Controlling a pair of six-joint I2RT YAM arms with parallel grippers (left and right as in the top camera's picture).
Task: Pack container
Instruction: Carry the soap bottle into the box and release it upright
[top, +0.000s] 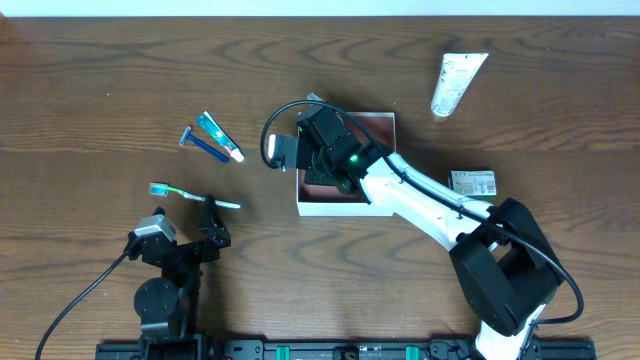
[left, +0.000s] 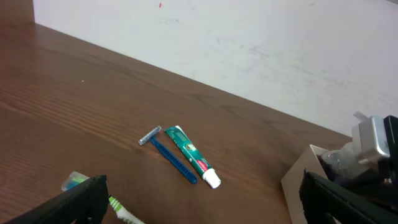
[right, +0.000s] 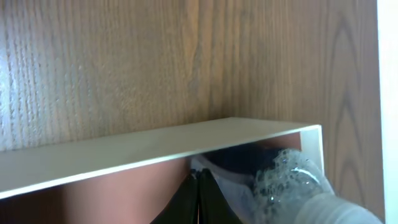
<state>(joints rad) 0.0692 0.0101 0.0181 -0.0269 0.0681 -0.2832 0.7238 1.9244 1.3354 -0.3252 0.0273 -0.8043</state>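
The container, a shallow white-walled box with a pink-brown inside, sits at the table's middle. It also shows in the left wrist view and the right wrist view. My right gripper reaches down into it, and its fingers are pressed together. Beside the fingers lies a clear, bubbly plastic item. Whether they pinch its edge is hidden. My left gripper is open and empty, low at the front left, just in front of a green-and-white toothbrush.
A blue razor and a small toothpaste tube lie left of the container. A white tube lies at the back right. A small packet lies right of the container.
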